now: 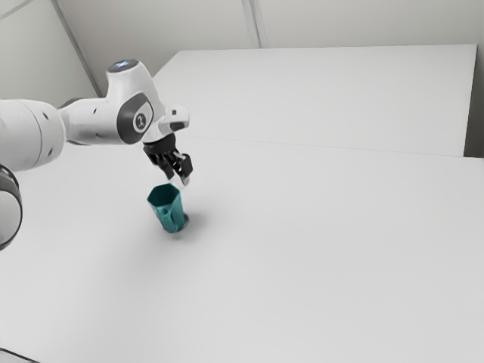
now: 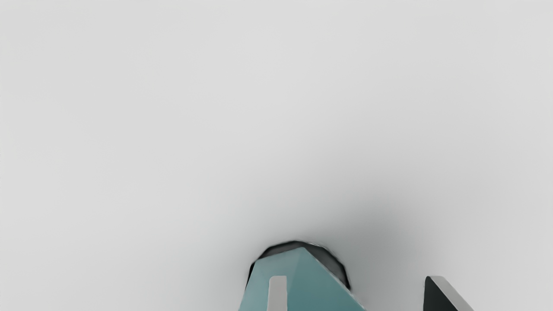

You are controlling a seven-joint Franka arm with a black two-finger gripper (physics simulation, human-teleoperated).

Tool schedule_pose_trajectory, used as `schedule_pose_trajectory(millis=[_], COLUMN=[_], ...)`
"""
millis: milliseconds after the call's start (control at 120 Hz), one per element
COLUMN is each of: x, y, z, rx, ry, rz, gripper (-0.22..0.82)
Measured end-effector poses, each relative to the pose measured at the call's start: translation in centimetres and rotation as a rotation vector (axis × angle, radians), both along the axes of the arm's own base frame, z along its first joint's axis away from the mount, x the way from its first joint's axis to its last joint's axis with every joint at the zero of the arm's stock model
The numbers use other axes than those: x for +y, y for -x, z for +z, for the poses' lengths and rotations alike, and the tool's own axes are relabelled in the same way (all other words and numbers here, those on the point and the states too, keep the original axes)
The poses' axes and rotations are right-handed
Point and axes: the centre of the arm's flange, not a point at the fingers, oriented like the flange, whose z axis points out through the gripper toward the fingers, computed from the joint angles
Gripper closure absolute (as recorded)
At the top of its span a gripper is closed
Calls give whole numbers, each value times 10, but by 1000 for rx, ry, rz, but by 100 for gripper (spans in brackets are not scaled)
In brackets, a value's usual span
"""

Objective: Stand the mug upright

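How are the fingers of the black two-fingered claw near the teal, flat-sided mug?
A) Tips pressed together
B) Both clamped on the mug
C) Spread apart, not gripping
C: in the wrist view the black two-fingered claw has its tips apart, one overlapping the teal, flat-sided mug, the other beside it.

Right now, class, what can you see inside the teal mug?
Through the top of the mug, its teal inner walls show. Its bottom is hidden behind the near side, so whether anything lies there cannot be told.
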Motion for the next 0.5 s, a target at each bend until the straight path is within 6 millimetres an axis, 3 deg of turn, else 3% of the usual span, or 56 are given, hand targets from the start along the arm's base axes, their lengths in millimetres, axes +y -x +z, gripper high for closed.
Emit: schedule_pose_trajectory(millis=[100,225,358,500], x=[-1,0,5,12], y=[1,7,19,19], z=[7,36,77,133], rx=[-5,-31,-68,-111], ry=[3,12,22,21], rz=[8,20,31,30], gripper=[26,15,8,4])
